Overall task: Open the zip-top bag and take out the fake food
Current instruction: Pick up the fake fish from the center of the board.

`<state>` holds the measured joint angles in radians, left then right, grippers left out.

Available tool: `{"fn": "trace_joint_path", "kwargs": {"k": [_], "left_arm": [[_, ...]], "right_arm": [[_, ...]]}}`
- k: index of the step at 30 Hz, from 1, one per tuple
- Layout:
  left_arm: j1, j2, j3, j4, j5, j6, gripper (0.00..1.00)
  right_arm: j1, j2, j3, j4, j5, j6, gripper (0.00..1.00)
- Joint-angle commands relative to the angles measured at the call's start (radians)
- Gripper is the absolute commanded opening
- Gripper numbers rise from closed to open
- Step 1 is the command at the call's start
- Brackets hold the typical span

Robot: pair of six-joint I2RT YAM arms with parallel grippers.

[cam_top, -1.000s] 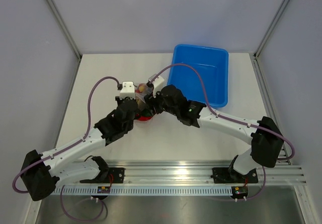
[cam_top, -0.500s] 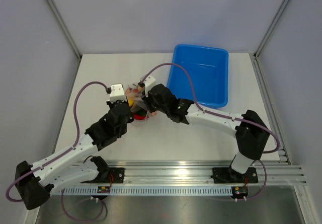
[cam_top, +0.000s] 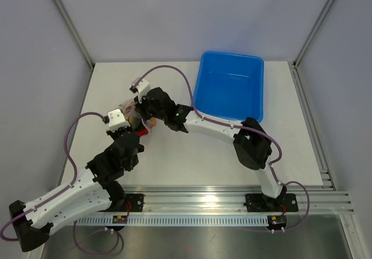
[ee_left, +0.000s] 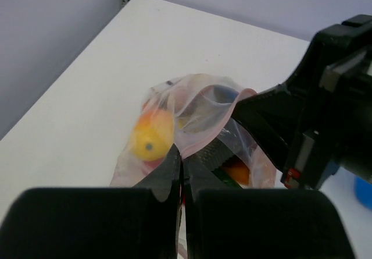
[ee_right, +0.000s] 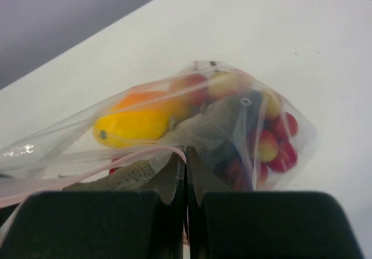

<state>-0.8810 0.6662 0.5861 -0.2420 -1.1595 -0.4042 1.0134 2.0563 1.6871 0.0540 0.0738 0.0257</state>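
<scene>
the zip-top bag [cam_top: 132, 113] is held up over the table [cam_top: 174, 160] toward its left edge, about midway between the near and far edges, well apart from the blue tub [cam_top: 229, 90] at the far right corner. the left gripper [ee_left: 182, 161] is fully closed, pinching the pink rim of the bag's mouth, and the right gripper [ee_right: 186, 157] is fully closed on the pink zipper strip from the opposite side. the fake food [ee_right: 136, 125] is inside the bag, with a yellow piece, a grey fish [ee_right: 218, 122] and a red grape bunch [ee_right: 279, 151] visible through the clear plastic.
</scene>
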Motion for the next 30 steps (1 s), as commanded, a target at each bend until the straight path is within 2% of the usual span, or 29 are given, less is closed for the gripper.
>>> {"fn": "trace_joint_path", "kwargs": {"k": [1,3,5,11,14,15,18,19,20,25,30], "left_arm": [[-0.021,-0.057,0.011,0.067,-0.213,-0.035,0.0],[-0.022,-0.045,-0.003,0.137,-0.183,0.03,0.0],[-0.022,-0.024,-0.014,0.206,-0.146,0.085,0.0],[-0.022,0.062,0.009,0.237,-0.114,0.105,0.0],[-0.022,0.059,0.003,0.272,-0.045,0.102,0.0],[-0.022,0.056,-0.006,0.286,-0.022,0.108,0.0],[-0.021,0.058,-0.009,0.3,0.033,0.091,0.0],[-0.021,0.065,-0.009,0.306,0.047,0.09,0.0],[-0.021,0.078,-0.006,0.308,0.049,0.09,0.0],[-0.021,0.13,0.015,0.293,0.064,0.068,0.0],[-0.021,0.188,0.043,0.259,0.072,0.013,0.0]], "right_arm": [[-0.032,0.112,0.158,-0.08,-0.002,-0.032,0.0],[-0.032,0.165,0.262,-0.14,-0.015,0.011,0.0],[-0.032,0.163,0.275,-0.158,-0.002,0.013,0.0],[-0.053,0.021,0.027,-0.071,0.093,-0.012,0.0],[-0.084,-0.045,-0.076,-0.065,0.097,0.017,0.22],[-0.097,-0.062,-0.096,-0.066,0.093,0.025,0.39],[-0.108,-0.143,-0.184,-0.083,0.067,0.042,0.54],[-0.108,-0.169,-0.241,-0.071,0.069,0.049,0.68],[-0.108,-0.223,-0.269,-0.065,0.069,0.063,0.72],[-0.108,-0.344,-0.357,-0.071,0.011,0.203,0.75],[-0.108,-0.392,-0.395,-0.066,-0.014,0.298,0.69]]}}
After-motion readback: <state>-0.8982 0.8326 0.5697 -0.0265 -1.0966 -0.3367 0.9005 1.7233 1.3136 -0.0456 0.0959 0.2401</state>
